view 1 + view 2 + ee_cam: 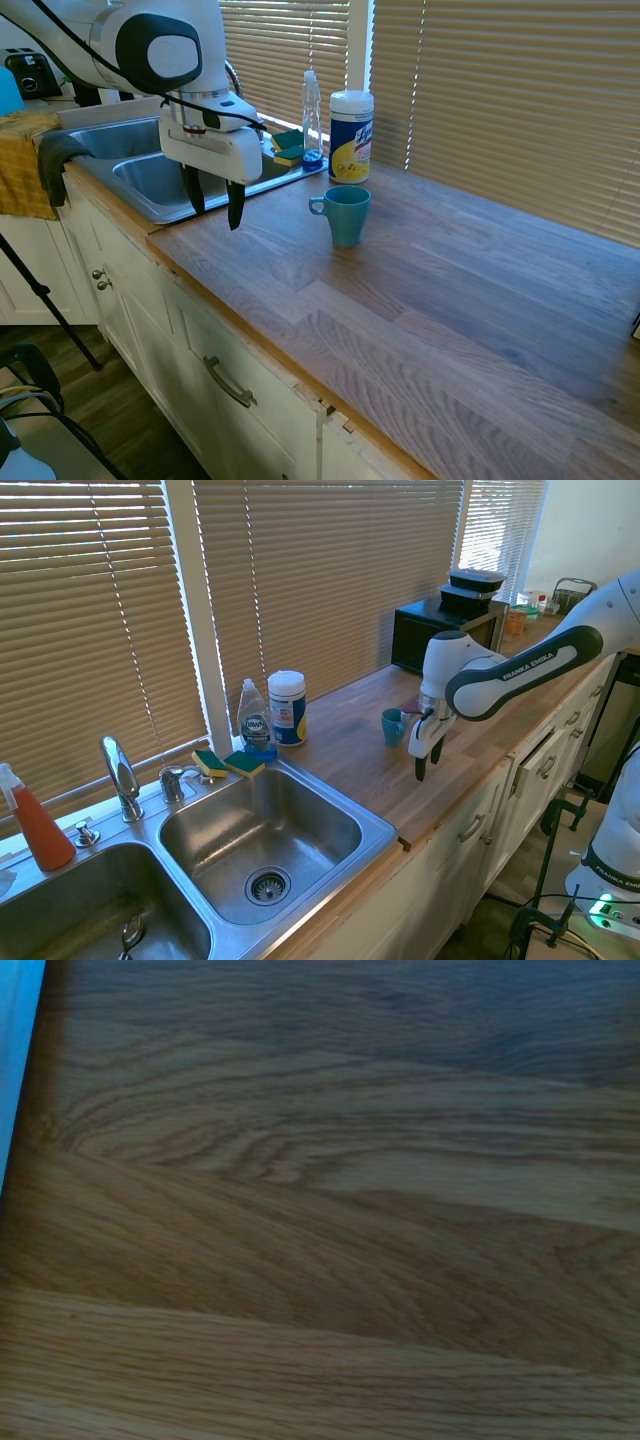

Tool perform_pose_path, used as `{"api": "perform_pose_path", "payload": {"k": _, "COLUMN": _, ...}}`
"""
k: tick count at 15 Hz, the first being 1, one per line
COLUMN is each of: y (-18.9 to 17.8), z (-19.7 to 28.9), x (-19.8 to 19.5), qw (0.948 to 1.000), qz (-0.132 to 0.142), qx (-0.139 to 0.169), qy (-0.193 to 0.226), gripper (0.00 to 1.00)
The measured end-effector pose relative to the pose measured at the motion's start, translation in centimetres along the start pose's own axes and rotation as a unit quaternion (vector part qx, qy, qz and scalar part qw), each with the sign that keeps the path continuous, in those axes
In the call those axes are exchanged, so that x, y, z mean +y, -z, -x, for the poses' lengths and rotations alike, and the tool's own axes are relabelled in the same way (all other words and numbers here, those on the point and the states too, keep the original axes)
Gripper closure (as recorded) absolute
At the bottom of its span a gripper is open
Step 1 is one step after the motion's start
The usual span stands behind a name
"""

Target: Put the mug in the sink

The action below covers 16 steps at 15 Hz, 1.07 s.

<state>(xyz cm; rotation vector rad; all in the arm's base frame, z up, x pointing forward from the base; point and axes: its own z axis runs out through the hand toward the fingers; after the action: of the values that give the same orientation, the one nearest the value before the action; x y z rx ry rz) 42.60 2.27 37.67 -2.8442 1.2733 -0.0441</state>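
Broadly, the wooden bench [450, 290] fills the lower right of the first exterior view, with the steel sink [140, 175] set into it at upper left, its nearer basin looking bare in the second exterior view. Next in size, the white wipes canister [351, 136] stands at upper centre beside a dish soap bottle [312, 118], and two green sponges [288, 148] lie on the sink's rim. Just below the canister, apart from it, the teal mug [344, 215] stands upright on the bench, handle toward the left of the frame. Left of the mug hangs the gripper [213, 203], fingers spread and holding nothing, tips just above the wood between sink and mug. I judge the reach has barely begun; it would go best to travel right across the frame, straddle the wall opposite the handle, close firmly, and lift clear of the sink's rim before swinging back
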Motion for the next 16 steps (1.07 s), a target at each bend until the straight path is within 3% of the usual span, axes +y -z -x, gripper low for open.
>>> {"api": "perform_pose_path", "payload": {"k": 5, "y": 2.0, "z": -0.9, "x": -0.9, "qw": 0.9999, "qz": -0.011, "qx": 0.006, "qy": -0.009, "gripper": 0.00}}
{"api": "perform_pose_path", "payload": {"k": 9, "y": 6.4, "z": -5.2, "x": -0.5, "qw": 0.9969, "qz": -0.042, "qx": 0.007, "qy": -0.066, "gripper": 0.00}}
{"api": "perform_pose_path", "payload": {"k": 12, "y": 7.3, "z": -9.7, "x": 0.0, "qw": 0.9902, "qz": -0.062, "qx": -0.003, "qy": -0.125, "gripper": 0.00}}
{"api": "perform_pose_path", "payload": {"k": 16, "y": 6.3, "z": -15.0, "x": 0.4, "qw": 0.9757, "qz": -0.076, "qx": -0.022, "qy": -0.204, "gripper": 0.00}}
